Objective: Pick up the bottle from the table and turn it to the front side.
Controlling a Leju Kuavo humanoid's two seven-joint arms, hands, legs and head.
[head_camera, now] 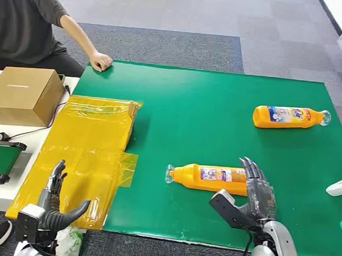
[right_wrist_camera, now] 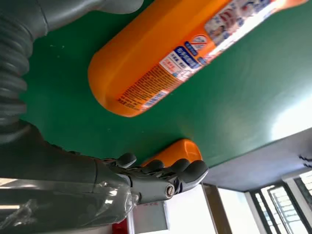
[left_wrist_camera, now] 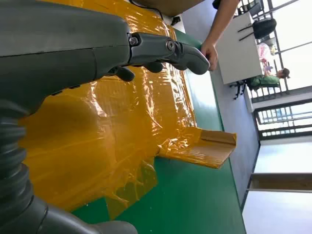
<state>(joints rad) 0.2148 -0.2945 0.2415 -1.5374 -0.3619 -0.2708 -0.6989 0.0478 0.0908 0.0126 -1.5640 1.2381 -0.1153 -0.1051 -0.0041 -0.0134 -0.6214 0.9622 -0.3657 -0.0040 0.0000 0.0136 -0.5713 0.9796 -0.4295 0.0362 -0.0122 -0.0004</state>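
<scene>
So far nothing is lifted: the bottle (head_camera: 208,178) lies on the green worktop (head_camera: 195,118), my right robot hand (head_camera: 256,192) spread just beside its base, grasp and turn remaining.

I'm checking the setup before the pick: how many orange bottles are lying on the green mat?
2. One orange bottle lies near the mat's front edge, just beyond the open right hand. The other orange bottle lies farther back, toward the right. Both lie flat; none looks hidden.
</scene>
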